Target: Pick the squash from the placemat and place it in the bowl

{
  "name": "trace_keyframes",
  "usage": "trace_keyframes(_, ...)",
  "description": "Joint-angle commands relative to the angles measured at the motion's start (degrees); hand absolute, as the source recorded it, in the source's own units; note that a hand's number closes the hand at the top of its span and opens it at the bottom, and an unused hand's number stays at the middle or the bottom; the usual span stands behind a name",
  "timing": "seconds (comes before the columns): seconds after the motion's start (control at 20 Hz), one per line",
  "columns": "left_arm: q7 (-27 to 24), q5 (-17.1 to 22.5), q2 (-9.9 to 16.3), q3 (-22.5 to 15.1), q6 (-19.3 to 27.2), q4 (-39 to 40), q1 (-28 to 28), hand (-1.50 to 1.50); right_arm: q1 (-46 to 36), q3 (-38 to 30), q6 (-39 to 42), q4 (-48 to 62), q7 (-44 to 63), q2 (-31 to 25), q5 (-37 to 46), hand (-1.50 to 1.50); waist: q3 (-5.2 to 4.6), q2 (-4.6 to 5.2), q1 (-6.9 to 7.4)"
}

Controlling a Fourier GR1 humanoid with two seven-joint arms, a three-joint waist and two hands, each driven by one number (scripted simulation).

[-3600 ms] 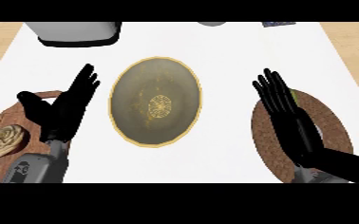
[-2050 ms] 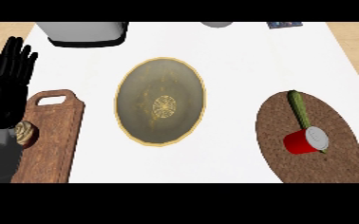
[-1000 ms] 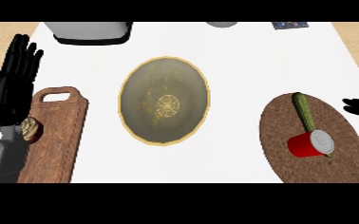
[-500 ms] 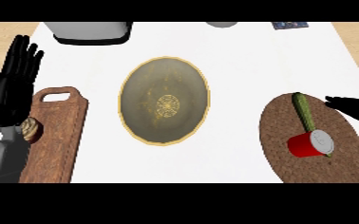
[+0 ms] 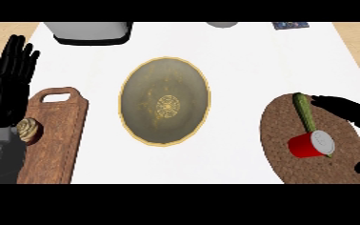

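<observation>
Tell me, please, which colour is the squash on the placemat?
Green: the squash shows as a long green shape in the head view.

A gold-rimmed olive bowl [image 5: 166, 106] sits mid-tabletop [image 5: 239, 57]. On the round cork placemat [image 5: 309, 164] at the right edge lie a slender green squash [image 5: 304, 110] and a red can [image 5: 312, 144]; the right robot hand [image 5: 339, 106] reaches in beside them. The left robot hand [image 5: 15, 83] rests open at the left edge.

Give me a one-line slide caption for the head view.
Right hand reaches over the placemat toward the green squash beside a red can; the bowl waits mid-counter, left hand resting open.
</observation>
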Motion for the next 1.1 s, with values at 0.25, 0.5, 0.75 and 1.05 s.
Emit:
trace_keyframes(0.25,-1.8,-0.5,-1.4,1.1,-2.2,0.5,1.6,0.00,-7.1,0.6,1.5,6.3,-0.8,2.9,5.4,-1.50,0.00,0.02,0.21)
trace_keyframes(0.5,-2.1,-1.3,-1.6,2.3,-1.6,4.9,-3.0,0.00,-4.5,2.0,-2.1,5.7,0.5,7.5,9.7,-1.50,-0.01,0.01,-0.16)
trace_keyframes(0.75,0.4,-2.9,-3.4,0.9,-1.0,-2.9,1.8,0.00,-5.8,0.2,-2.7,9.4,-1.7,7.8,11.4,-1.50,-0.01,-0.04,-0.08)
trace_keyframes(1.05,1.2,-1.9,-1.2,2.8,-2.8,1.8,-2.3,0.00,-9.5,0.8,-5.4,18.5,0.2,10.1,15.2,-1.50,0.01,0.03,0.10)
